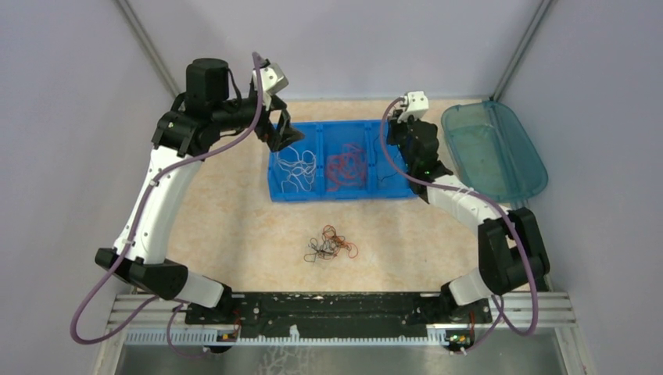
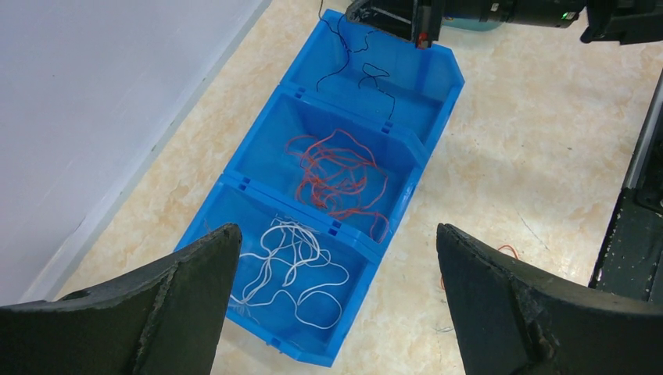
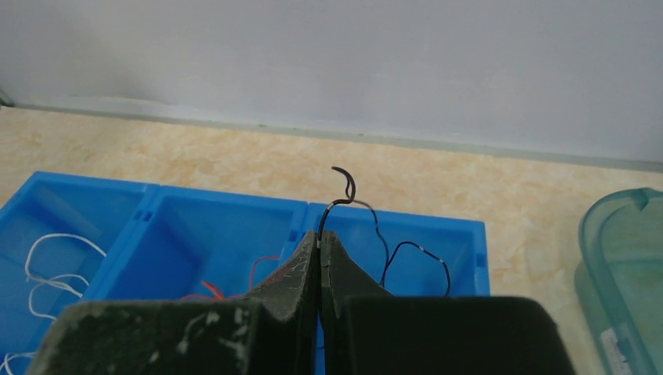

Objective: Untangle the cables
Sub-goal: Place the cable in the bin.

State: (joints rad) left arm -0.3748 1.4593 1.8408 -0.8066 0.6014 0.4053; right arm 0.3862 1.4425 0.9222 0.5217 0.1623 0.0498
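Observation:
A blue three-compartment bin holds white wires on the left, red-orange wires in the middle and black wires on the right. A small tangle of black and red-orange wires lies on the table in front of it. My left gripper is open and empty above the white compartment. My right gripper is shut on a black wire over the right compartment; the wire curls up from the fingertips.
A translucent teal tray sits at the back right, also at the right edge of the right wrist view. Grey walls enclose the table on three sides. The arm bases stand on a black rail at the near edge.

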